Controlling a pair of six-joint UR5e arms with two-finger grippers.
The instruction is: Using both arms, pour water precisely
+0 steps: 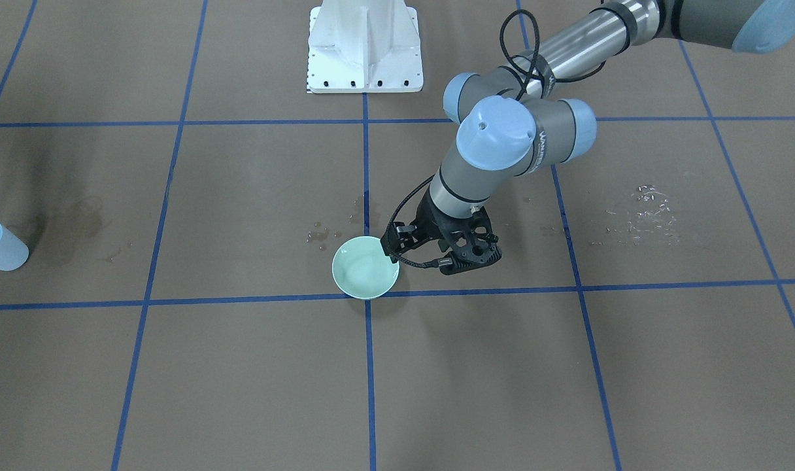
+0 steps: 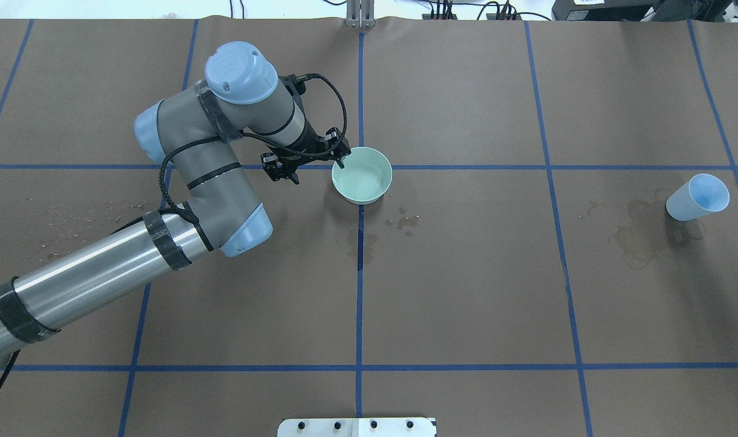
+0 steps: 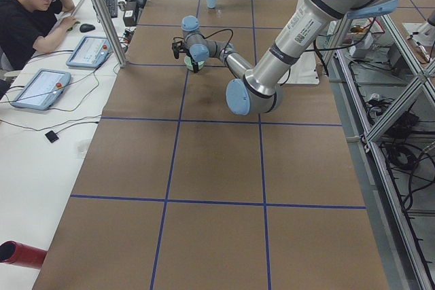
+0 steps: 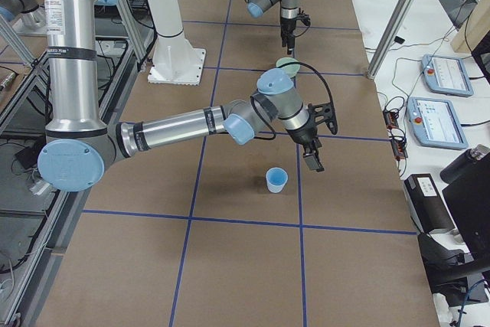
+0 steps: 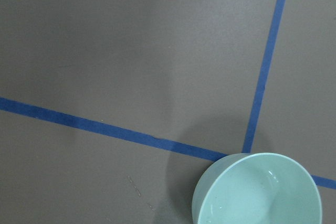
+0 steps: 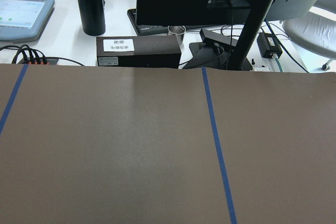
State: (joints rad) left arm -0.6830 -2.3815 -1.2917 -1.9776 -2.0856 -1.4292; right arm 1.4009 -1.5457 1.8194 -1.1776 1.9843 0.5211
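Note:
A pale green bowl stands upright on the brown table near the centre; it also shows in the front view and the left wrist view. My left gripper points down at the bowl's rim on the robot's left side. Its fingers are open. A light blue cup stands far to the right. My right gripper shows only in the right side view, just beyond the cup. It is open. Water in the bowl is not clearly visible.
Water droplets glint on the table on the robot's left. Damp spots lie beside the bowl and dried stains near the cup. The white pedestal is at the robot's side. An operator sits at a desk with tablets.

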